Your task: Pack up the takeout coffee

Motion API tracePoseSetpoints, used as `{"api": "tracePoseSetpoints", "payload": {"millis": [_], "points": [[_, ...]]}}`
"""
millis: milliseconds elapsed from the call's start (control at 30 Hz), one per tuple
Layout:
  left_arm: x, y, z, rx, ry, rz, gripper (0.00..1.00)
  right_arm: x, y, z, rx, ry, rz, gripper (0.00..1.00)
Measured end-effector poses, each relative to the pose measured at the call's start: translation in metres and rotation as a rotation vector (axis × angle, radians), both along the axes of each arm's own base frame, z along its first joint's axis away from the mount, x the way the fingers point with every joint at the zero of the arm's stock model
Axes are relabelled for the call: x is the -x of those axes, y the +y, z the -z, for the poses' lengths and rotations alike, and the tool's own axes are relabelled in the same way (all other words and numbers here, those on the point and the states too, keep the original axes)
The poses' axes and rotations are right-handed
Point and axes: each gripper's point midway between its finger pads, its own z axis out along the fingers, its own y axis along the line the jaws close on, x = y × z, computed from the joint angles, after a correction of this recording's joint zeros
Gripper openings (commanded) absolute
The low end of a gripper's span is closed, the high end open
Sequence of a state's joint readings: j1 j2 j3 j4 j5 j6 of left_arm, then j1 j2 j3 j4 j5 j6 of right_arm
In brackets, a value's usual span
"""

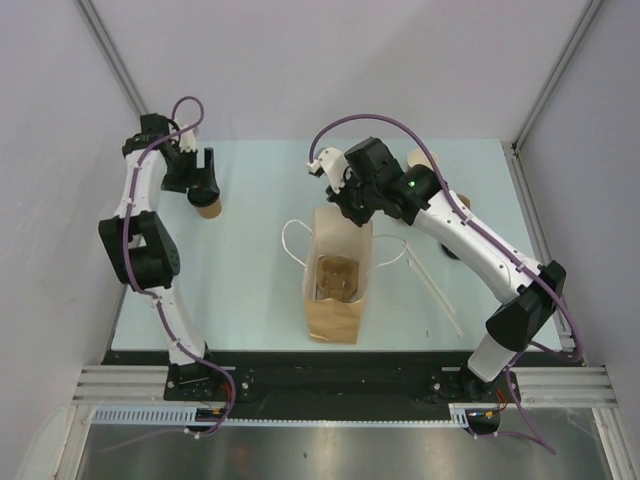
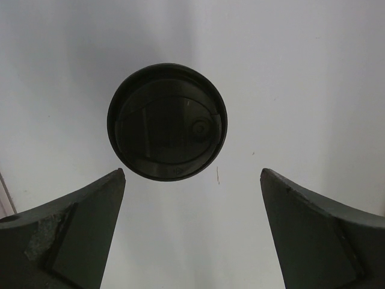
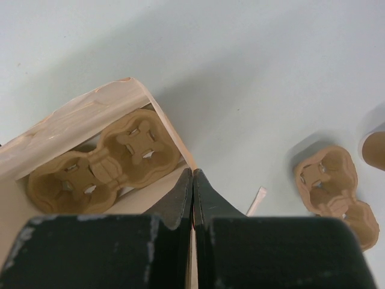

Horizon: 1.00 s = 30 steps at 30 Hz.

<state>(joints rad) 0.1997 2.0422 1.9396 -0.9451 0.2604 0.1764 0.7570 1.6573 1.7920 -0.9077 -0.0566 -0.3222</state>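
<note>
Counter [image 1: 250,270]: pale, carries everything.
Paper bag [image 1: 335,290]: upright and open at centre, a cup carrier [image 3: 102,162] lying inside.
Right end effector [image 3: 192,174]: closed, pinching the bag's far rim.
Left end effector [image 2: 192,174]: spread wide, empty, hovering over the lidded cup.
Spare carrier [image 3: 337,192]: flat on the counter, beside the bag.
Lidded cup [image 1: 209,208]: far left, black lid [image 2: 167,122] on.
Second cup [image 1: 420,160]: far right, partly behind the right arm.

"Where does the bag [image 1: 335,312] stand?"

"Mid-table [image 1: 250,290], with a carrier [image 1: 338,278] lying inside it."

"And the rest?"

"One cup [image 1: 210,209] stands well left of the bag, farther back, beneath the left gripper [image 2: 192,173]. The other cup [image 1: 422,159] stands at the back right, near a second carrier [image 3: 337,192] lying on the table."
</note>
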Motion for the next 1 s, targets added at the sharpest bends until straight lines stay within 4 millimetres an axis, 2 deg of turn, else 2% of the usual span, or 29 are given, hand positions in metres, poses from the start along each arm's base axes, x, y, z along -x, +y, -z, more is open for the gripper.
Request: {"api": "tracePoseSetpoints", "payload": {"millis": [400, 767, 1000], "points": [[-0.01, 0.007, 0.02, -0.014, 0.033, 0.003, 1.0, -0.003, 0.003, 0.0, -0.013, 0.017, 0.004, 0.0], [-0.023, 0.013, 0.022, -0.027, 0.021, -0.005, 1.0, -0.009, 0.002, 0.001, -0.024, 0.029, 0.013, 0.0], [-0.025, 0.014, 0.032, -0.024, 0.04, -0.005, 0.99, -0.012, 0.002, 0.001, -0.027, 0.037, 0.021, 0.0]]}}
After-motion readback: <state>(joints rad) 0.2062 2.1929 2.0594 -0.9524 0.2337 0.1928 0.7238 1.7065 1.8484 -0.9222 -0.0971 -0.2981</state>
